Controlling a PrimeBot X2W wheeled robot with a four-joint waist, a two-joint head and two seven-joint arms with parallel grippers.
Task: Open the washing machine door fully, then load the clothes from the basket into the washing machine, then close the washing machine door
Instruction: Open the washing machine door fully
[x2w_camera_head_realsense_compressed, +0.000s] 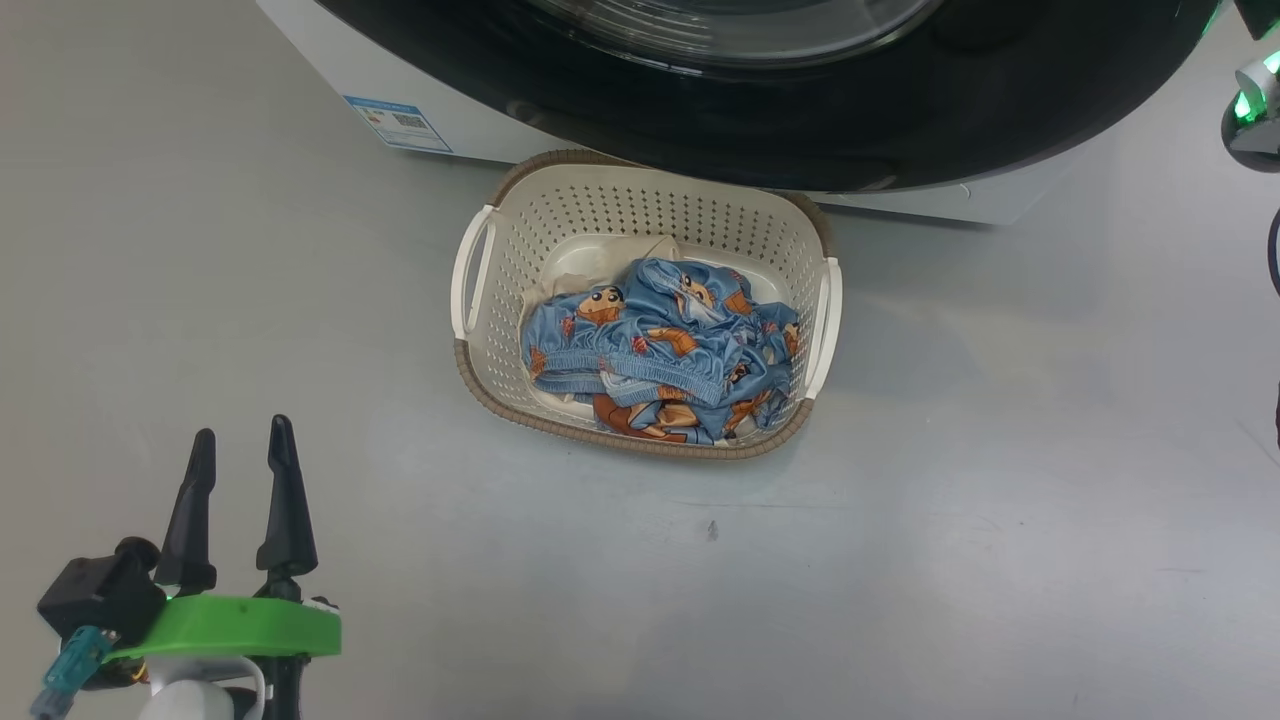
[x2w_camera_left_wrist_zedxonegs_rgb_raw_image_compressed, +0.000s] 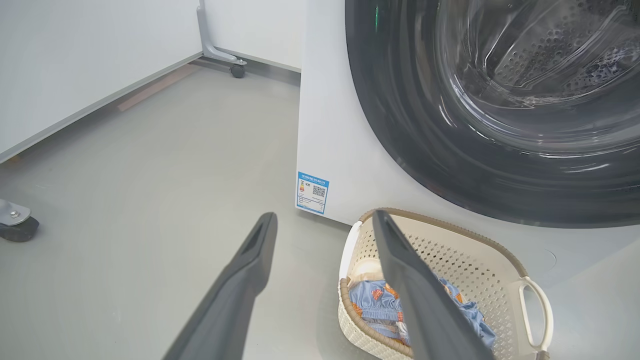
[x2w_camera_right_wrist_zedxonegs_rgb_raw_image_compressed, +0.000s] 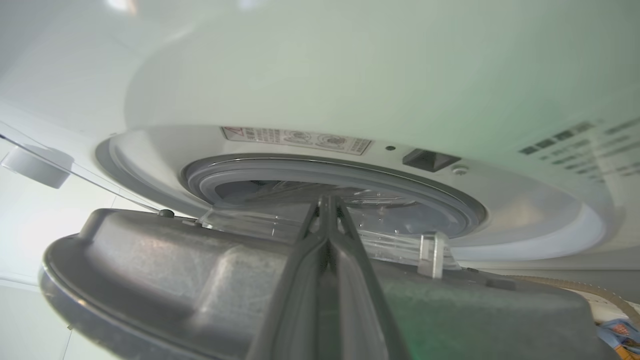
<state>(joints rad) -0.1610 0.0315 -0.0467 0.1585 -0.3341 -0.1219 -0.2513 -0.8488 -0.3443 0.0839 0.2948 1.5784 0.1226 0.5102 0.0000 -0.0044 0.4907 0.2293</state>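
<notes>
A cream perforated basket (x2w_camera_head_realsense_compressed: 600, 200) holding blue printed clothes (x2w_camera_head_realsense_compressed: 655, 355) sits beneath the ajar glossy-black round door (x2w_camera_head_realsense_compressed: 800, 140). The blue QR sticker (x2w_camera_head_realsense_compressed: 398, 123) is illegible. The left gripper (x2w_camera_head_realsense_compressed: 243, 428) gapes empty; the right gripper (x2w_camera_right_wrist_zedxonegs_rgb_raw_image_compressed: 327, 200) is pinched together.

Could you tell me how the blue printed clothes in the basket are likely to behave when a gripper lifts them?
They will probably be floppy: the clothes lie crumpled in soft folds in the basket. They look tangled together, so lifting one may drag others along. The thin fabric seems light for its bulk.
</notes>
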